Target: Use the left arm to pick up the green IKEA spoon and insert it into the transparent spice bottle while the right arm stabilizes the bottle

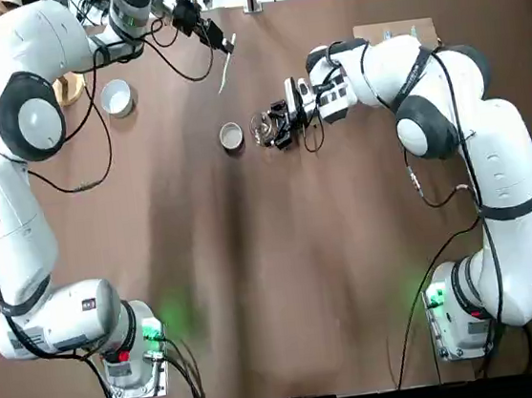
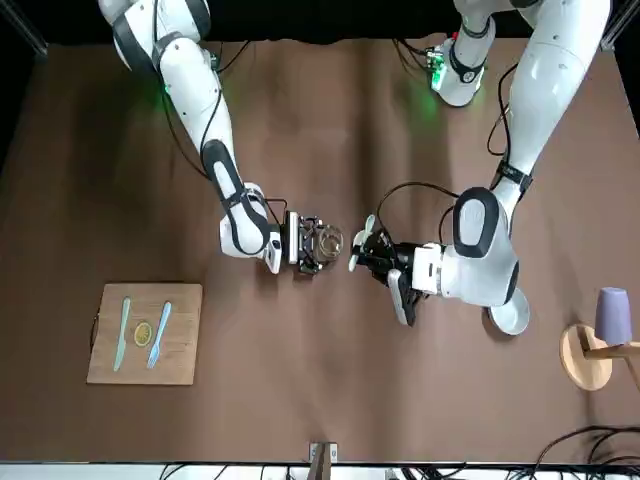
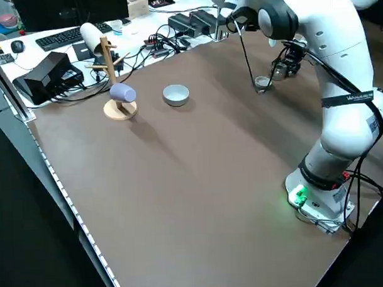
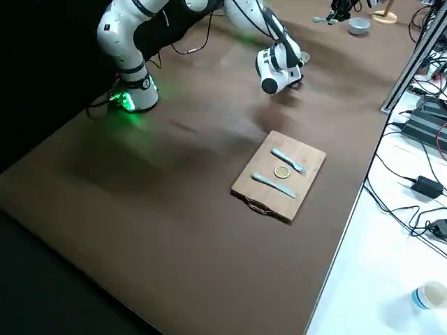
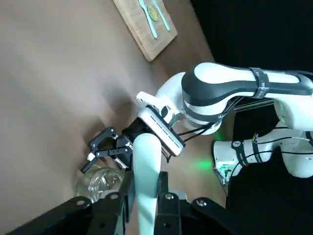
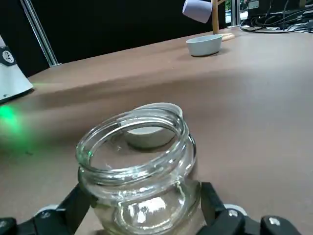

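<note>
Right end effector (image 1: 275, 126) clamps the transparent spice bottle (image 1: 262, 127) on the brown table (image 1: 285, 283)

The right arm (image 1: 450, 130) reaches in low over the table's middle, its wrist level — the right gripper (image 1: 275, 127) points sideways, fingers (image 6: 215, 208) closed against a glass jar (image 6: 139, 188). The left arm (image 1: 17, 122) arcs high across the far side; the left gripper (image 1: 214, 40) clamps a pale spoon (image 5: 146, 171) — held above the table.
</note>
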